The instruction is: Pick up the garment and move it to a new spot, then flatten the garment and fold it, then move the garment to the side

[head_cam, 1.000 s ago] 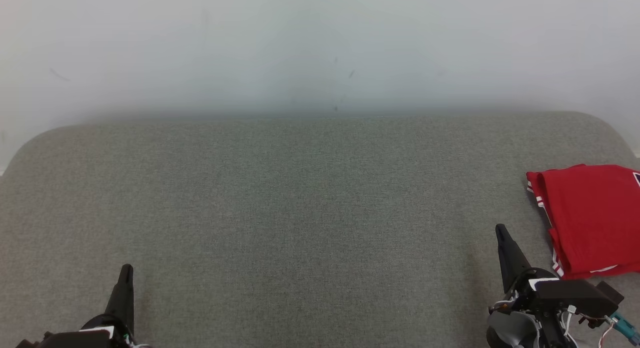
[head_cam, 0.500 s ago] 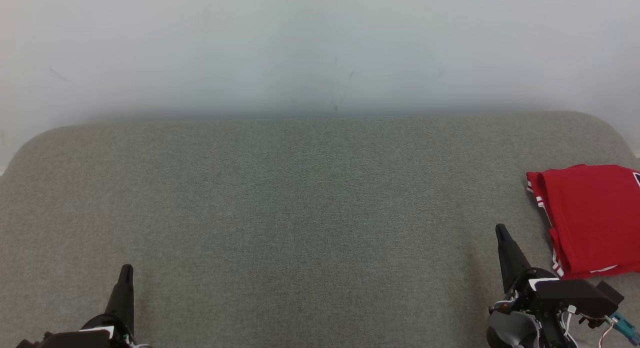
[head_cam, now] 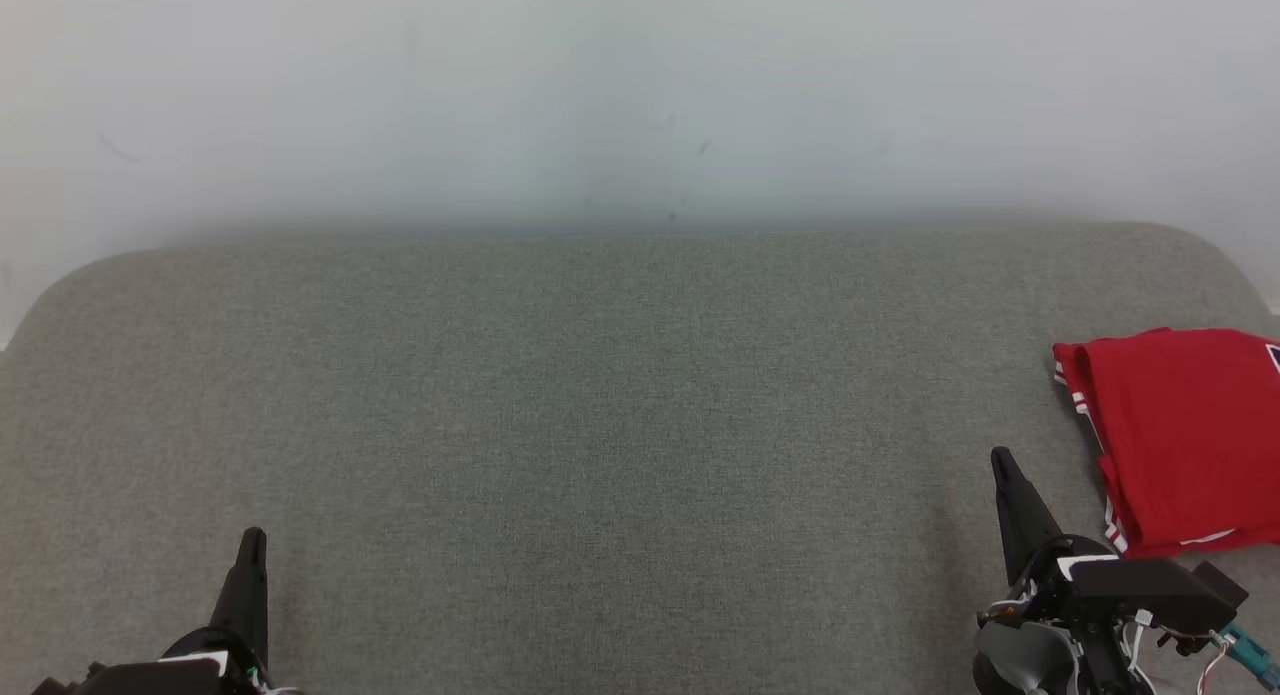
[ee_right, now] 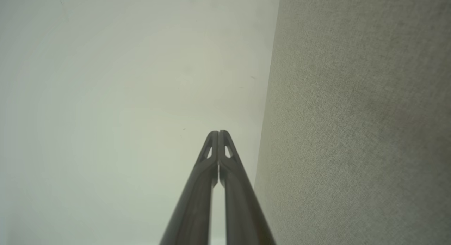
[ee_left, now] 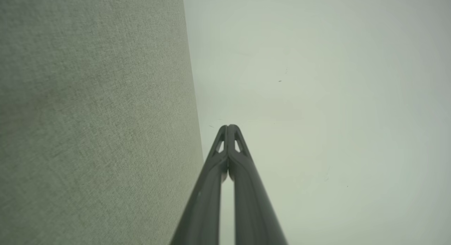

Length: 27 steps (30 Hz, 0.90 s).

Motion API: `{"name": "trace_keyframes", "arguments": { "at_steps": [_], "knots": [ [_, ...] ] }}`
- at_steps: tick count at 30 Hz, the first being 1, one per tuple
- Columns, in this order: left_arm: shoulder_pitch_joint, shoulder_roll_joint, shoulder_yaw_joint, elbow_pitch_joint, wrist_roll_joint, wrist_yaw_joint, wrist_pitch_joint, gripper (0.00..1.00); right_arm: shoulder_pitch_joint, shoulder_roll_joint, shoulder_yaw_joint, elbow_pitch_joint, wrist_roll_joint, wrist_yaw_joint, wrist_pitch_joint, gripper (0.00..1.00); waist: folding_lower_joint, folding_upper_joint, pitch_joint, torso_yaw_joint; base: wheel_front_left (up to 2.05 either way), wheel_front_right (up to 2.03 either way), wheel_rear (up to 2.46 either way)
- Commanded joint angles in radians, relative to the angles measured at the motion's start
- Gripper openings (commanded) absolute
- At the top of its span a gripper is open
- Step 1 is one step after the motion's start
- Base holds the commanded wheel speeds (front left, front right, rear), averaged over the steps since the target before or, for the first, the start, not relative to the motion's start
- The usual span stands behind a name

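Left end effector [head_cam: 252, 541]: low at the near-left of the grey fabric worktop [head_cam: 600, 415]. Fingers are pressed together with nothing in them. Its wrist view agrees: tips touching, pale wall [head_cam: 640, 95] beyond. It's well apart from the garment, with the width of the worktop between them.

Right end effector [head_cam: 1000, 462]: near-right, also closed tip to tip and empty. Not touching cloth.

Garment [head_cam: 1180, 435]: red with white trim, lying flat at the right side of the worktop, partly cut off by the picture edge. It looks folded into a fairly neat block, so my read is the task is at or near its end, though I can't be sure.

Key relation: the garment lies just right of and a bit ahead of the right end effector, near but apart. Its long axis runs roughly front to back, leaning slightly. The right arm is clearly nearer. Any touch-up would be a short reach right and forward, fingers opened first. The left arm would have to cross the whole worktop.
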Motion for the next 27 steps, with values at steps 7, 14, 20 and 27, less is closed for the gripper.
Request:
{"name": "trace_keyframes", "arguments": {
  "at_steps": [7, 14, 20, 27],
  "knots": [
    [-0.013, 0.005, 0.0, 0.003, -0.004, -0.003, 0.004, 0.0, 0.0, 0.0, -0.001, 0.0, 0.001, -0.002, 0.003, 0.0, 0.0, 0.0, 0.0, 0.0, 0.0, 0.0, 0.0],
    [-0.013, 0.005, 0.001, 0.003, -0.004, -0.003, 0.004, 0.0, 0.0, 0.0, -0.001, 0.0, 0.001, -0.002, 0.003, 0.0, 0.0, 0.0, 0.0, 0.0, 0.0, 0.0, 0.0],
    [-0.012, 0.005, 0.0, 0.003, -0.004, -0.003, 0.004, 0.0, 0.0, 0.0, -0.001, 0.0, 0.001, -0.002, 0.003, 0.0, 0.0, 0.0, 0.0, 0.0, 0.0, 0.0, 0.0],
    [-0.012, 0.005, 0.001, 0.003, -0.004, -0.003, 0.004, 0.0, 0.0, 0.0, -0.001, 0.0, 0.001, -0.002, 0.003, 0.0, 0.0, 0.0, 0.0, 0.0, 0.0, 0.0, 0.0]
  ]
}}
